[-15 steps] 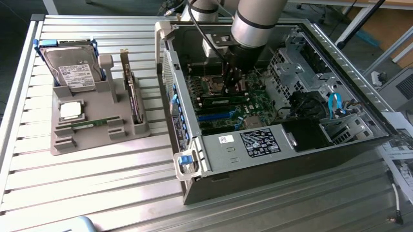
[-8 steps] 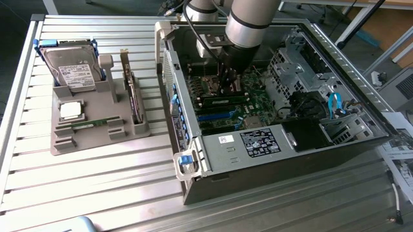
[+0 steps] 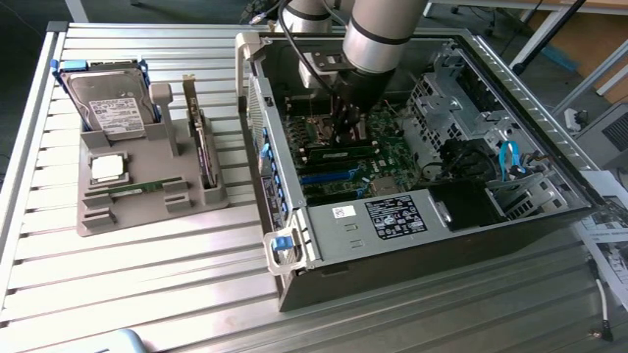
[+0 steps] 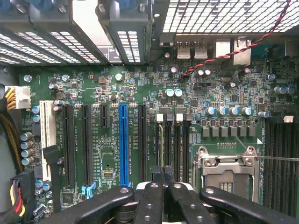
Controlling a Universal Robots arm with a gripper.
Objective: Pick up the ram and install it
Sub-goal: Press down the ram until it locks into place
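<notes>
One ram, a slim green stick with black chips, sits along a memory slot on the motherboard inside the open computer case. My gripper hangs just above its middle, at the end of the arm reaching down into the case. In the wrist view my gripper has its black fingers pressed together with nothing between them, right over the memory slots, where a thin green edge of the ram runs along one slot. A second ram lies in the grey holder at the exterior view's left.
The grey holder also carries a hard drive, a silver processor and an upright dark expansion card. Drive cages and cables crowd the case's far side. A blue slot and the processor socket flank the memory slots.
</notes>
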